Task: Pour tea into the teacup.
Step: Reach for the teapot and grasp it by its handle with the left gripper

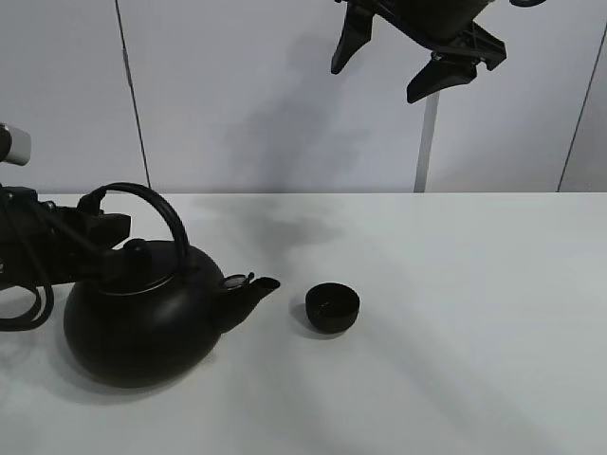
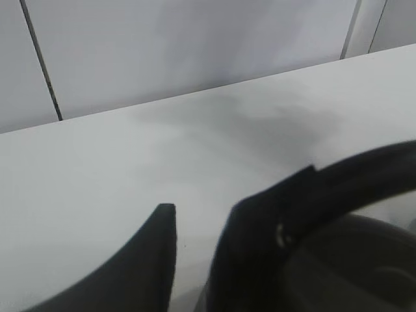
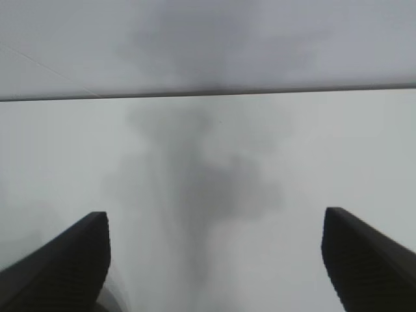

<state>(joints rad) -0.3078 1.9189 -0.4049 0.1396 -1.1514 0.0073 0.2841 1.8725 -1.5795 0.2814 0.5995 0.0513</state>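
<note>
The big round black kettle [image 1: 142, 322] with an arched handle [image 1: 156, 204] stands upright on the white table [image 1: 455, 313] at the left, its spout towards the teacup. The teacup [image 1: 332, 308], a small black handleless bowl, stands just right of the spout. My left gripper [image 1: 106, 226] is at the left end of the kettle's handle. In the left wrist view the left gripper [image 2: 201, 208] shows a narrow gap with table in it, and the handle [image 2: 364, 166] runs off from one finger [image 2: 260, 247]. My right gripper [image 1: 376, 83] hangs high above the table, open and empty; it also shows in the right wrist view [image 3: 214, 221].
A pale panelled wall [image 1: 285, 95] rises behind the table's far edge. The left arm's cables [image 1: 24, 284] lie beside the kettle at the left edge. The right gripper's shadow falls on the table behind the teacup.
</note>
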